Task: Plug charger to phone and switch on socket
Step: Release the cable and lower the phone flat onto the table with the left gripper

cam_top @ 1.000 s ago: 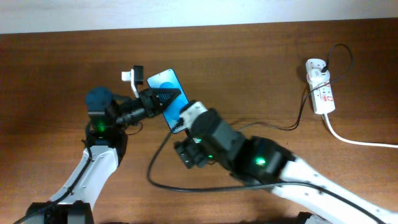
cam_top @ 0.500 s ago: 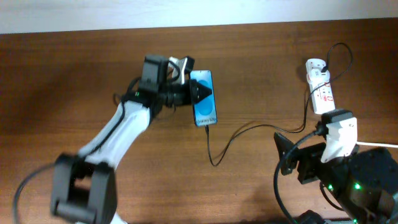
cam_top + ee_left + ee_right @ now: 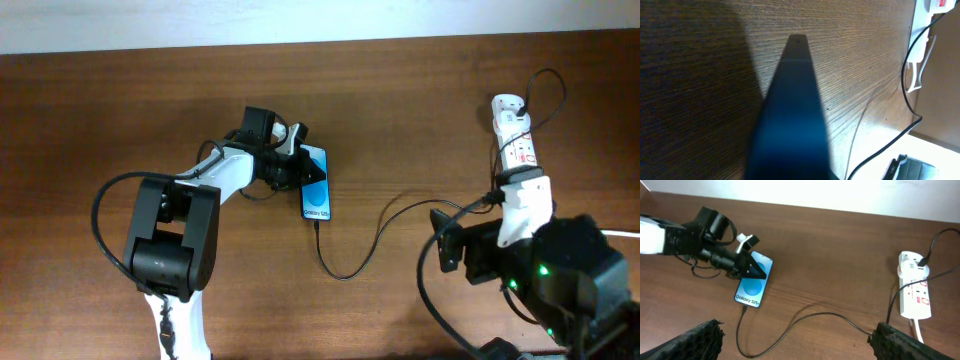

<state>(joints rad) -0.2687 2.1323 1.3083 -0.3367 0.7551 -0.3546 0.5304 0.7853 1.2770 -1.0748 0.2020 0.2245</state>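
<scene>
Black fingers (image 3: 696,340) of the right hand (image 3: 797,335) stand spread wide nearest the robot, gripping nothing. Beyond them the charger (image 3: 816,313) loops across the wooden counter (image 3: 420,100), its tip meeting the near end of the phone (image 3: 318,200), which lies flat, blue screen up. The left hand (image 3: 313,171) is closed, tips pinching the phone's left edge. Far right lies the white socket (image 3: 515,145), with the charger's other end reaching it
</scene>
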